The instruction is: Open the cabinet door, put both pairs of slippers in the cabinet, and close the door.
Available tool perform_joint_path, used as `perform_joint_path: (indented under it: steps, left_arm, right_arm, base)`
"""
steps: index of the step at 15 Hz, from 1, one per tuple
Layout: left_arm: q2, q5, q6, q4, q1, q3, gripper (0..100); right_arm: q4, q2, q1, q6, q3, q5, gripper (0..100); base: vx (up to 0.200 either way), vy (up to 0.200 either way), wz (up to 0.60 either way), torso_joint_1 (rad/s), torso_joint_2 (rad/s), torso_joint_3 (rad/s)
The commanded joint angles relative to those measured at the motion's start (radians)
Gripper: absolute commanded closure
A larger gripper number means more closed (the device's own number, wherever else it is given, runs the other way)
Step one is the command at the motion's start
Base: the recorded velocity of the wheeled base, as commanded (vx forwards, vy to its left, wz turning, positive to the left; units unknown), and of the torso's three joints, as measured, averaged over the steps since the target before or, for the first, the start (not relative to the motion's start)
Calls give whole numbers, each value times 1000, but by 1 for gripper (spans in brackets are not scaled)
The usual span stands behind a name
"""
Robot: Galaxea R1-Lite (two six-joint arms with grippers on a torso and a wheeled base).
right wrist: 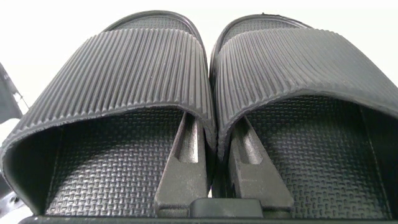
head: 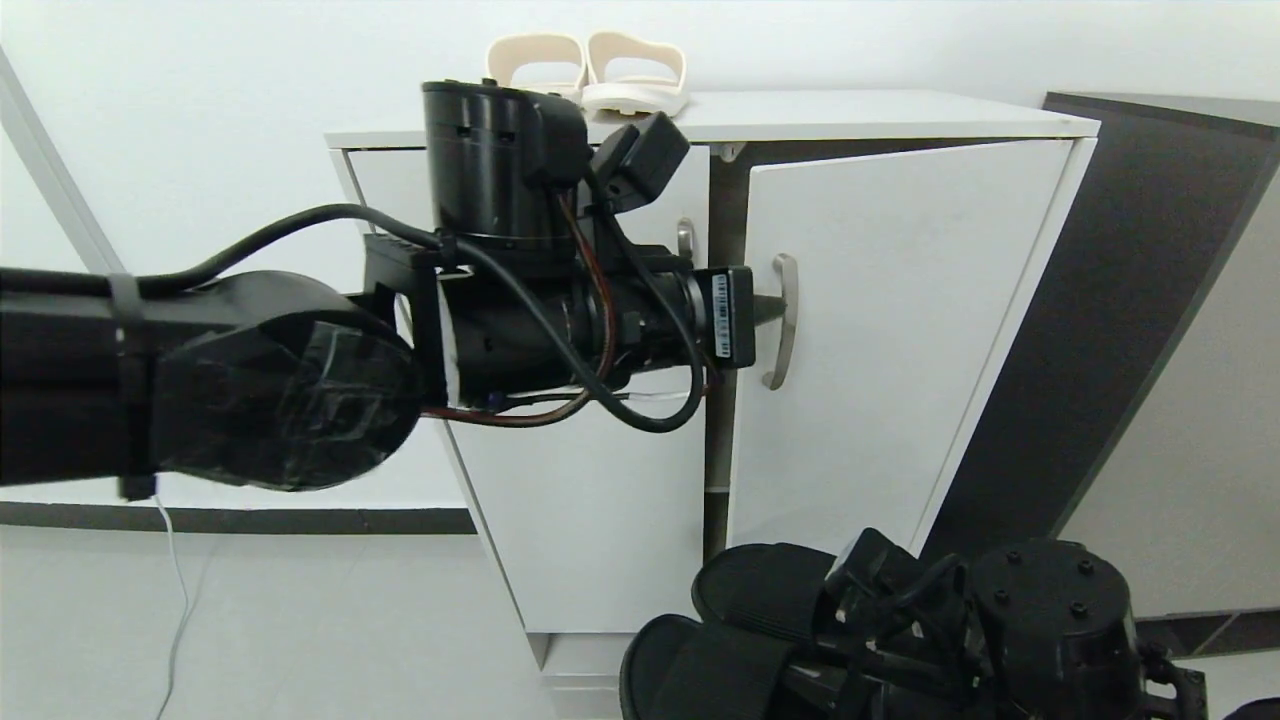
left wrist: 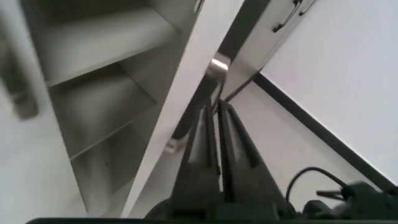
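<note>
A white cabinet (head: 850,110) stands against the wall with its right door (head: 890,330) ajar. My left gripper (head: 765,308) is at that door's silver handle (head: 785,320). In the left wrist view the gripper (left wrist: 216,109) is pinched shut at the handle (left wrist: 219,64), beside the door's edge (left wrist: 186,93). A beige pair of slippers (head: 590,70) rests on the cabinet top. Low in front of the cabinet, my right gripper (head: 860,590) holds the black pair of slippers (head: 760,600). It (right wrist: 216,121) has one finger inside each slipper (right wrist: 143,62), shut on their inner walls.
Bare shelves (left wrist: 106,43) show inside the cabinet. The left door (head: 590,500) is closed, with its own handle (head: 685,238). A dark panel (head: 1130,300) leans to the right of the cabinet. A thin cable (head: 175,610) hangs down to the floor at the left.
</note>
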Motion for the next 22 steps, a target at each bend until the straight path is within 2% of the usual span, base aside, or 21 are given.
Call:
perform_joint_path:
  steps: [1, 3, 5, 7, 9, 10, 11, 18, 22]
  left_arm:
    - [-125, 1, 0, -38, -5, 123, 100]
    - [-158, 1, -1, -64, 3, 175, 100]
    - [-152, -1, -11, -95, 45, 194, 100]
    - [-94, -1, -12, -112, 79, 159, 100]
    - [-40, -1, -24, -141, 88, 120, 100]
    - [18, -4, -69, -184, 88, 68, 100]
    - [49, -10, -87, -213, 88, 47, 100]
    - [144, 2, -93, -261, 87, -33, 100]
    - [144, 1, -101, -261, 76, -9, 100]
  right_arm:
    - [1, -14, 9, -4, 6, 2, 100]
    - [3, -9, 20, -4, 8, 2, 100]
    - [1, -8, 25, -4, 11, 0, 100]
    - [0, -8, 25, -5, 12, 2, 100]
    - [0, -8, 25, -15, 17, 2, 100]
    - [0, -6, 23, -24, 21, 3, 100]
    - [-2, -6, 23, -25, 24, 2, 100]
    - [-2, -4, 40, -47, 41, 3, 100]
    - [-2, -3, 57, -47, 52, 3, 100]
  base:
    - [0, 0, 0, 0, 0, 0]
    - [0, 0, 0, 0, 0, 0]
    - [0, 0, 0, 0, 0, 0]
    - [0, 0, 0, 0, 0, 0]
    - [0, 0, 0, 0, 0, 0]
    - [0, 0, 0, 0, 0, 0]
    - [0, 0, 0, 0, 0, 0]
    - [0, 0, 0, 0, 0, 0]
    - [-200, 0, 0, 4, 1, 4]
